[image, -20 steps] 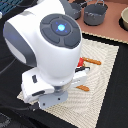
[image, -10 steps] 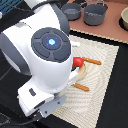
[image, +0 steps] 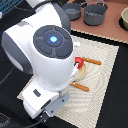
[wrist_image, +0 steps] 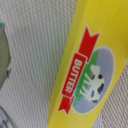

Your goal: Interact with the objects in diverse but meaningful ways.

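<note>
Comparing the exterior view with the pictures of a moment ago, the big white arm (image: 47,55) has stayed almost in place, and it covers only the left part of the woven placemat (image: 102,65). Its body hides part of the gripper in this view, so I cannot tell whether the jaws are open or closed. Beside the arm only a small part of the red tomato-like ball (image: 79,61) is visible, touching the edge of the round tan plate (image: 82,71), and two wooden-handled cutlery pieces (image: 91,61) stick out toward the exterior view's right. The grey pots (image: 95,14) stand close together on the far side. In the wrist view, the yellow butter packet (wrist_image: 85,75) fills most of the picture, lying tilted on the woven mat, with its red banner and a cow drawing easy to read; no fingers show here either. I judge that the arm is now releasing this packet onto the mat.
</note>
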